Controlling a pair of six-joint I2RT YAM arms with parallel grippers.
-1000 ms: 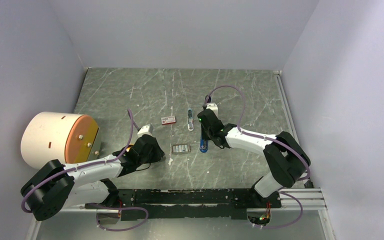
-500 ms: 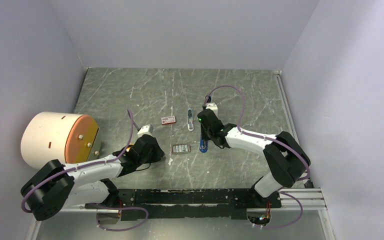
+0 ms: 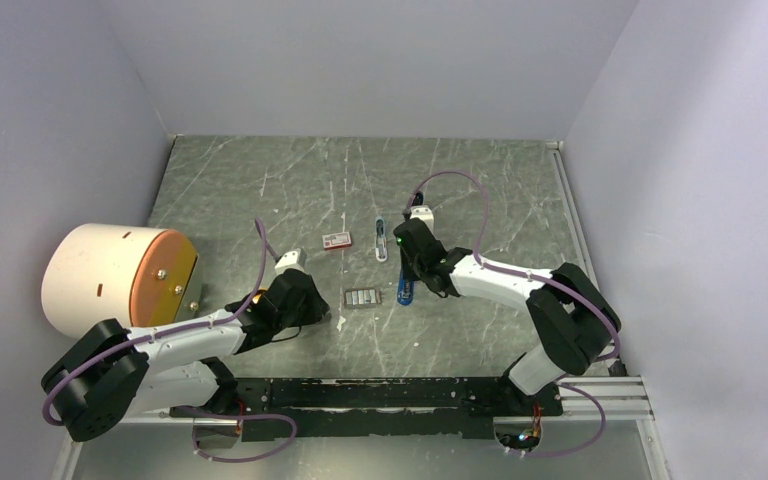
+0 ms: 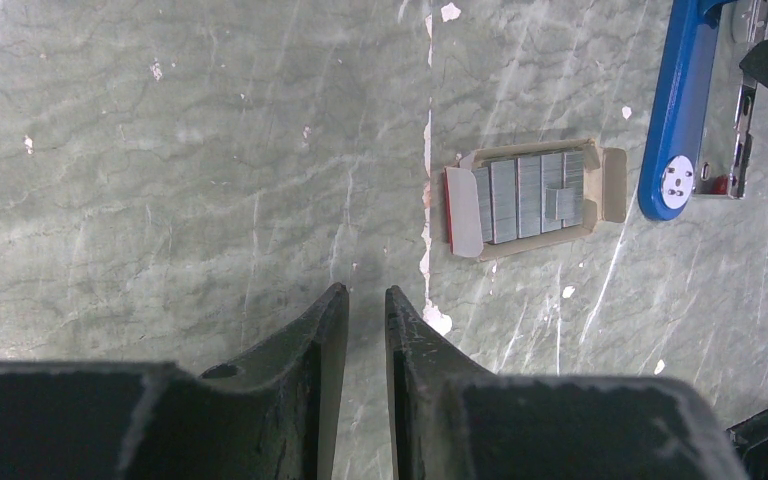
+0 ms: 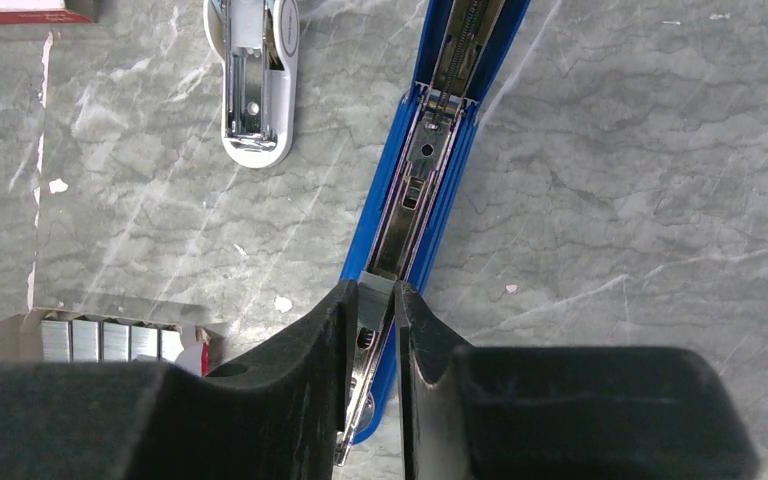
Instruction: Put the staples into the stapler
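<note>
1. Right tool (image 5: pixel 372 300): pinches a grey strip of staples over the open blue stapler (image 5: pixel 422 170), lower centre of the right wrist view. Might slip off so thin a strip, letting it fall askew.
2. Might drag or twist the whole stapler across the worktop (image 4: pixel 160 150), with nothing pinning its body.
3. Left tool (image 4: pixel 366 310): almost pressed together, pinching nothing, low in its view. Must spread before reaching the staples (image 4: pixel 530 195), upper right there in an open card tray (image 4: pixel 612 185); could tip that tray or scatter strips.
</note>
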